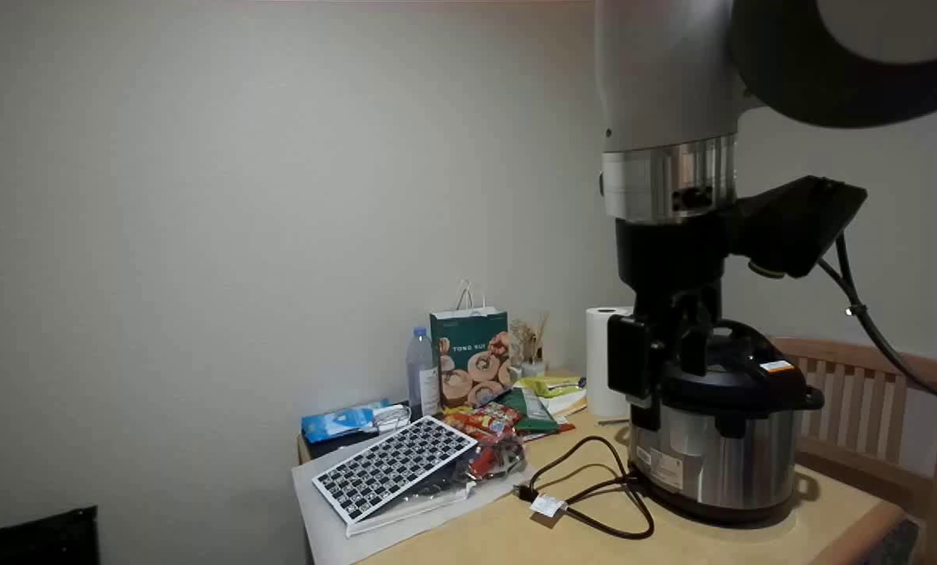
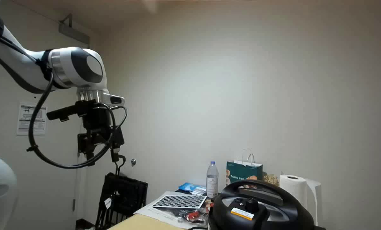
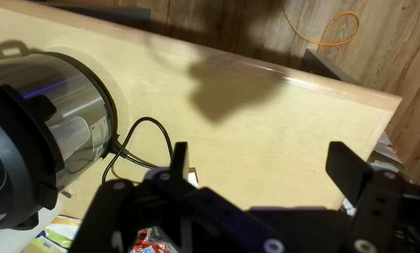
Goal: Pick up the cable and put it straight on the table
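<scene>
Gripper (image 3: 259, 151): black, two-fingered. Fingers (image 3: 349, 172) set wide apart, nothing between them; hangs well above the table (image 3: 266, 140), touching nothing that shows.

Cable (image 1: 625, 537): black, one, ungrasped. Lies on the table in loose loops, crossing itself. One end appears to enter the foot of the steel-sided cooker (image 1: 727, 463); the loose end bears a plug (image 1: 526, 493), with a white tag (image 1: 547, 505) just beside it. In the wrist view, loops fall between cooker and nearer finger, partly hidden behind that finger.

Step in hand, as judged: approach, ahead of the grasp; no straightening done.

Next move, as judged: shift toward the cooker's side, descend, line the fingers up across the cable near the plug, and close. After that, a slow draw away from the cooker to take out the loops; the fixed end could tug.

Surroundings: grid-patterned panel (image 1: 394, 468), tilted, near the plug; red snack packets (image 1: 488, 420) beside it; bottle (image 1: 423, 373), green paper bag (image 1: 471, 357) and paper towel roll (image 1: 606, 369) standing farther back. Orange cord (image 3: 336, 44), on the floor beyond the table edge in the wrist view: taken as outside the task
</scene>
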`<state>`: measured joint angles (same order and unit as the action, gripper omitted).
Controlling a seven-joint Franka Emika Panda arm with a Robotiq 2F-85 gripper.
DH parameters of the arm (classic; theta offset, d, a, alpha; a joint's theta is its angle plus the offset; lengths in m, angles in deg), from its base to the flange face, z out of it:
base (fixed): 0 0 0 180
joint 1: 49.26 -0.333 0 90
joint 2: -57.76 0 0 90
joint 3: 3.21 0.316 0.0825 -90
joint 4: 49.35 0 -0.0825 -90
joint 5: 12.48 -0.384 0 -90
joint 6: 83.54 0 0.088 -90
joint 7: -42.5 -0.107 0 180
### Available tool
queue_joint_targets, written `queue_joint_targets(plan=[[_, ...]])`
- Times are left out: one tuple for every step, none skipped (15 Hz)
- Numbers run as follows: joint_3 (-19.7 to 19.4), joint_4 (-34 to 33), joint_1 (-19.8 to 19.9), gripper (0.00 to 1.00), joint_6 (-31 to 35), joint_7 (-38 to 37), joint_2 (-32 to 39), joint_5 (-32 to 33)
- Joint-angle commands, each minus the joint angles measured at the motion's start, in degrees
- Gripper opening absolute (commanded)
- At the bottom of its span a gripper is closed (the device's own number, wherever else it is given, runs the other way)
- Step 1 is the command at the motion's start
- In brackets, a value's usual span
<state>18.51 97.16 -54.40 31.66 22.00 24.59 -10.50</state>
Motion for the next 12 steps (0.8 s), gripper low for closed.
queue_joint_targets(plan=[[-1.4,-0.1,-1.5,1.00,-0.1,-0.8,0.4,0.9],[-1.4,-0.1,-1.5,1.00,-0.1,-0.8,0.4,0.9],[-1.3,-0.2,-1.4,1.00,-0.2,-0.9,0.6,1.4],[-1.2,-0.3,-1.1,1.00,0.0,-1.2,1.2,2.4],[-1.3,-0.3,-1.1,1.00,0.2,-1.0,1.4,2.7],[-1.7,-0.5,-0.8,1.00,1.0,-0.7,2.9,3.0],[-1.8,-0.6,-0.5,1.00,1.2,-0.8,3.7,3.3],[-1.9,-0.5,0.2,1.00,2.4,-1.5,5.1,4.2],[-2.2,-0.7,0.5,1.00,2.9,-1.7,6.3,4.8],[-2.6,-0.9,1.0,1.00,3.6,-2.1,8.1,5.7],[-2.7,-1.1,1.6,1.00,4.6,-3.0,9.7,6.8],[-3.0,-1.6,2.1,1.00,5.2,-3.9,11.6,7.6]])
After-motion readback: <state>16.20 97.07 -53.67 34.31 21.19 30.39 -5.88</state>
